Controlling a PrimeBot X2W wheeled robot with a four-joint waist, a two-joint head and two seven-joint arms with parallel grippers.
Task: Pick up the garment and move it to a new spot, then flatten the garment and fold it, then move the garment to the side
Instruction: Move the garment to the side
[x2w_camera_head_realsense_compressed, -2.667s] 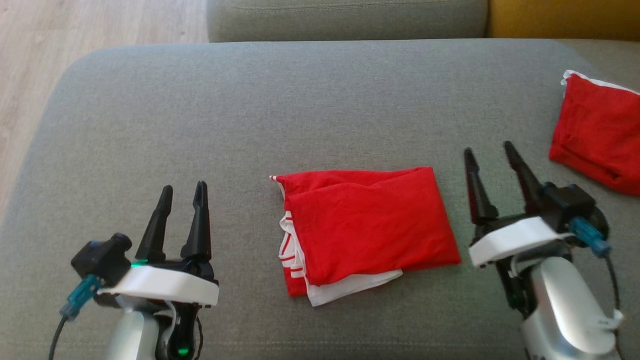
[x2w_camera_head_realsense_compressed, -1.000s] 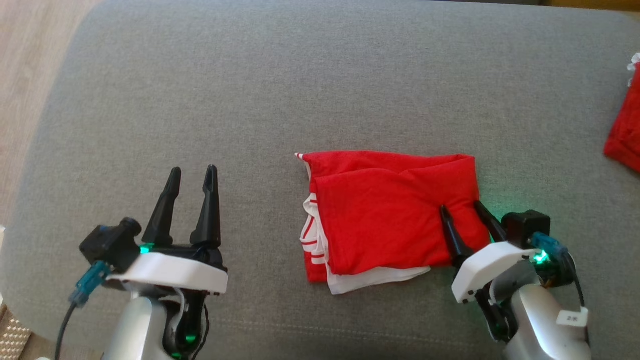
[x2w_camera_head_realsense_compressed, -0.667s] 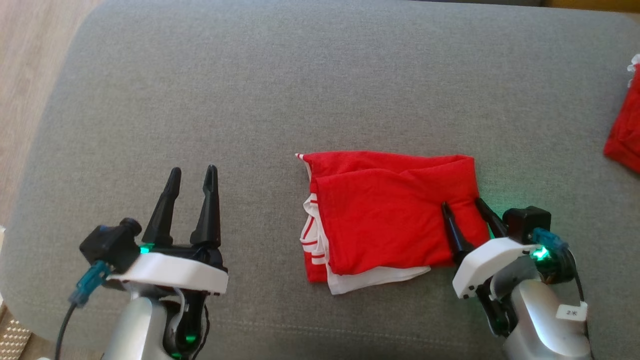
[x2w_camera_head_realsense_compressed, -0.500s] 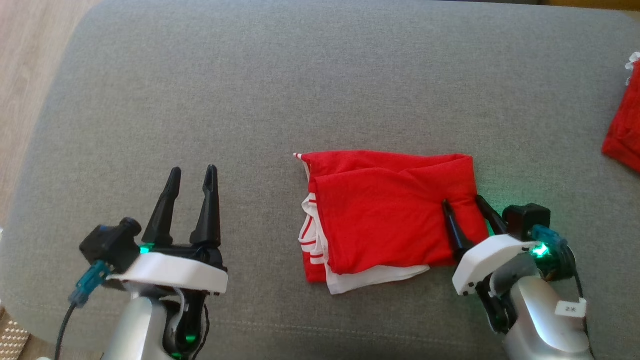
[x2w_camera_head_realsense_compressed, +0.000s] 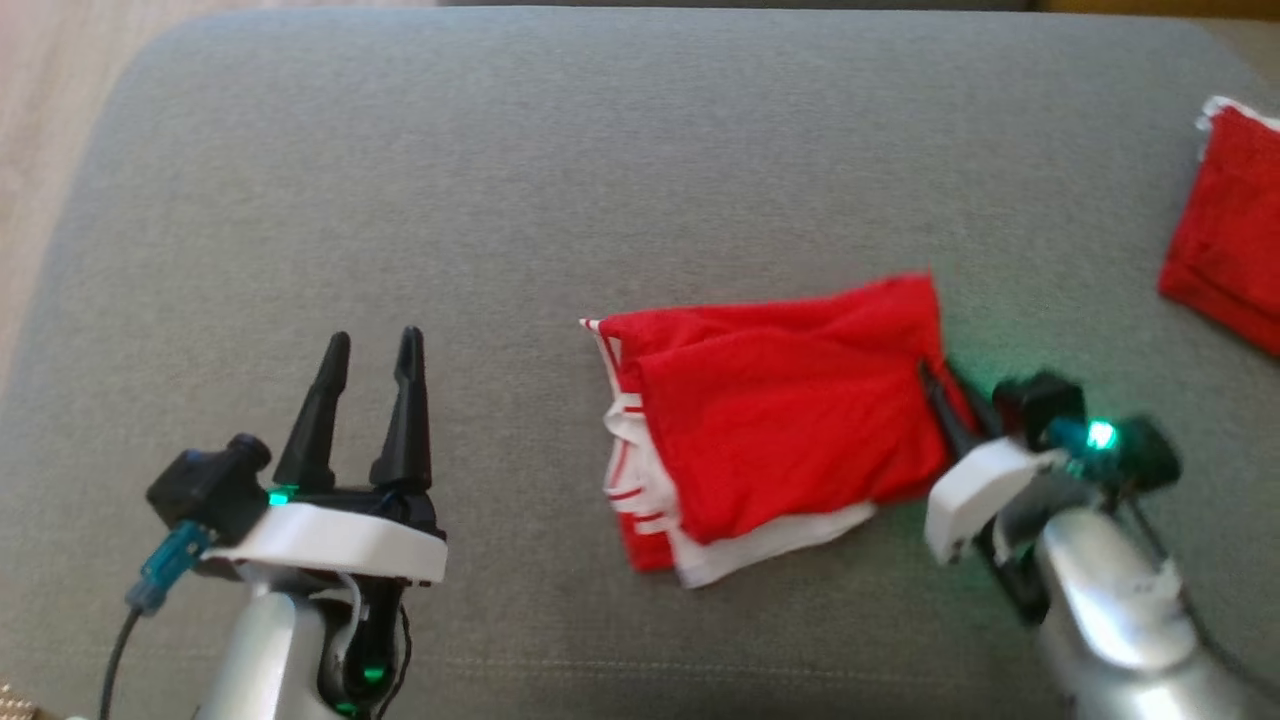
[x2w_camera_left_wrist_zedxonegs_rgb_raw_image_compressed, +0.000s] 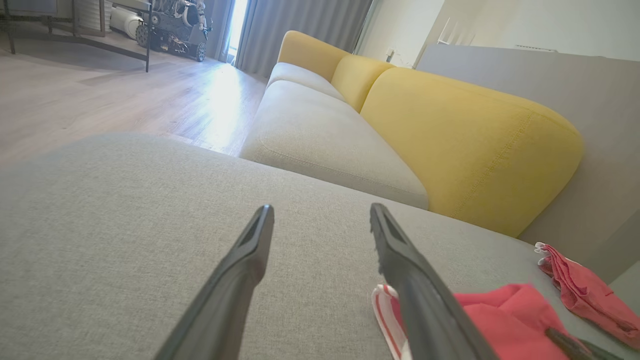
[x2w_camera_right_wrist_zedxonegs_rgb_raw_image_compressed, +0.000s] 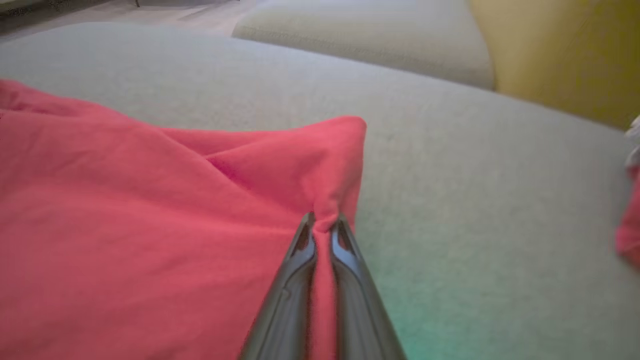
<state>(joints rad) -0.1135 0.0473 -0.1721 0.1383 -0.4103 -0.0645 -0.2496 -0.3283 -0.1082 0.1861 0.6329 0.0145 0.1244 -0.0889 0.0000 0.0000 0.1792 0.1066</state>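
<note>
The right claw (x2w_camera_right_wrist_zedxonegs_rgb_raw_image_compressed: 322, 220) is closed tight. Its two dark fingers pinch a small pucker of cloth at the right-hand edge of the red knit garment with white striped trim (x2w_camera_head_realsense_compressed: 770, 430), so it has hold of the fabric there. The cloth wrinkles toward the pinch, while most of the garment lies on the grey upholstered cushion (x2w_camera_head_realsense_compressed: 500, 180), a little right of its middle. The left claw (x2w_camera_head_realsense_compressed: 370, 345) hovers over bare cushion well to the left, fingers spread wide and holding nothing. The garment reads as a compact, layered rectangle, with white and striped layers peeping out at its left and lower edges. From that I judge the first move, the flattening and the folding to be done, and the last stage, shifting the bundle to the side, to be at its start: gripped but not yet carried off. A second red cloth with a white edge (x2w_camera_head_realsense_compressed: 1225, 260) lies well apart at the cushion's right end, which may be where finished pieces go, though that is a guess. What remains, as I judge, is to carry the bundle aside without spilling its folds, then let go. Beyond the cushion are a yellow sofa back (x2w_camera_left_wrist_zedxonegs_rgb_raw_image_compressed: 465, 135) and a pale wooden floor (x2w_camera_left_wrist_zedxonegs_rgb_raw_image_compressed: 100, 100).
</note>
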